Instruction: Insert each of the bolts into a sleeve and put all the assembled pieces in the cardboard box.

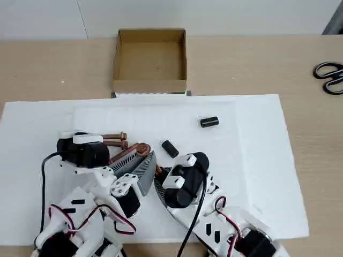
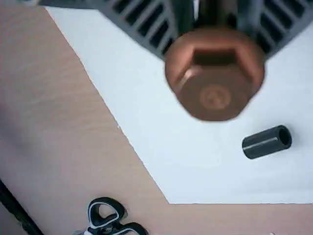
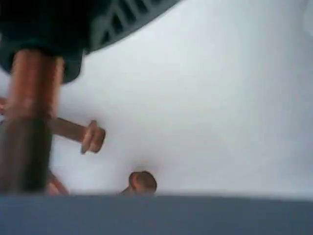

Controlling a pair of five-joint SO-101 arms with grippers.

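My left gripper (image 1: 138, 159) is shut on a copper bolt (image 1: 141, 149); its hexagonal head (image 2: 213, 81) looms close in the left wrist view, between the grey ribbed fingers (image 2: 137, 17). My right gripper (image 1: 159, 181) sits just right of it, shut on a black sleeve (image 3: 41, 36), and the bolt's shaft (image 3: 30, 122) runs into that sleeve. Three loose bolts (image 1: 114, 140) lie left of the grippers, also seen as bolts (image 3: 88, 137) from the right wrist. Two loose sleeves rest on the sheet: one sleeve (image 1: 170, 149) near the grippers, another sleeve (image 1: 209, 122) farther back. The cardboard box (image 1: 124, 60) stands open beyond the sheet.
A white paper sheet (image 1: 252, 160) covers the wooden table (image 1: 257, 59). Scissors (image 1: 329, 77) lie at the far right edge, also in the left wrist view as scissors (image 2: 110, 218). Both arm bases crowd the front edge.
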